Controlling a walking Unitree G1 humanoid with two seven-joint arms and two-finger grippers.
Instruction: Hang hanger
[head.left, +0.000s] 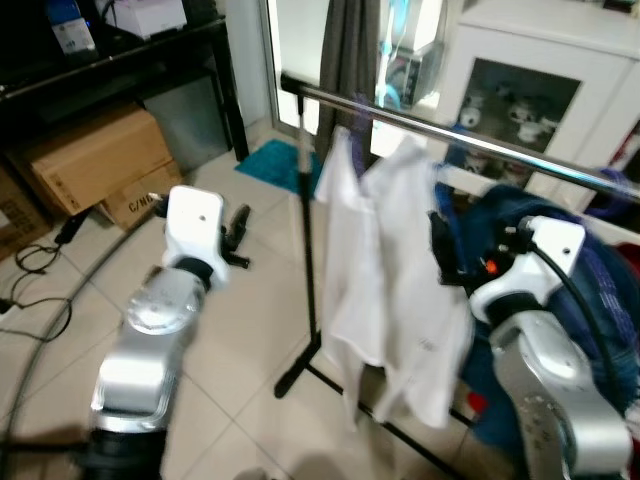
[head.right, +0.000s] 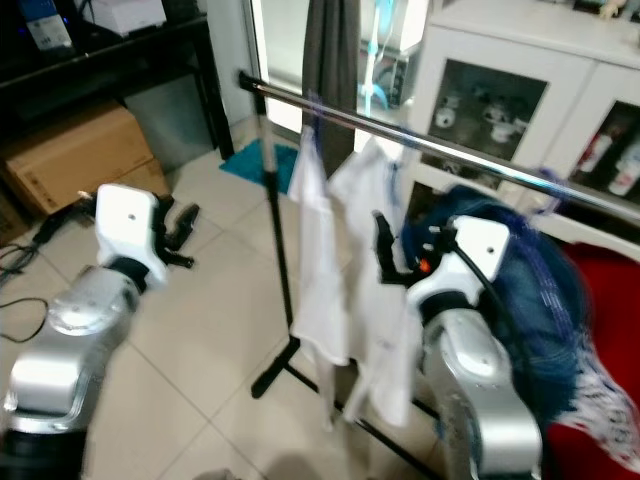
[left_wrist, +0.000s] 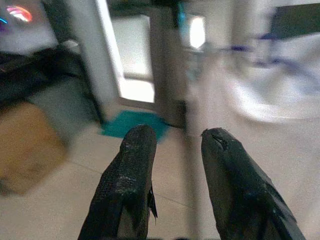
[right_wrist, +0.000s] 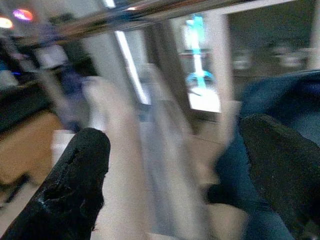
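A white shirt (head.left: 385, 280) hangs from the chrome rail (head.left: 480, 140) of a garment rack, just left of a blue denim garment (head.left: 520, 215); its hanger is hidden in blur beneath the collar, apparently already hooked on the rail. By judgement the hanger is light and stiff, while the shirt it carries is soft and apt to slide off, so the firm place to take hold would be the neck below the hook or a shoulder bar, not the cloth. The right pincer (right_wrist: 175, 175) is raised near the rail, level with the shirt's right edge, its two black fingers spread wide with shirt and denim ahead of them and nothing gripped. The left pincer (left_wrist: 172, 165) is held forward and low, well to the left of the rack's upright post (head.left: 308, 250), above the tiled floor (head.left: 250, 330); its fingers stand a little apart and hold nothing. A cardboard box (head.left: 95, 160) lies far left, a white cabinet (head.left: 540, 70) beyond the rail.
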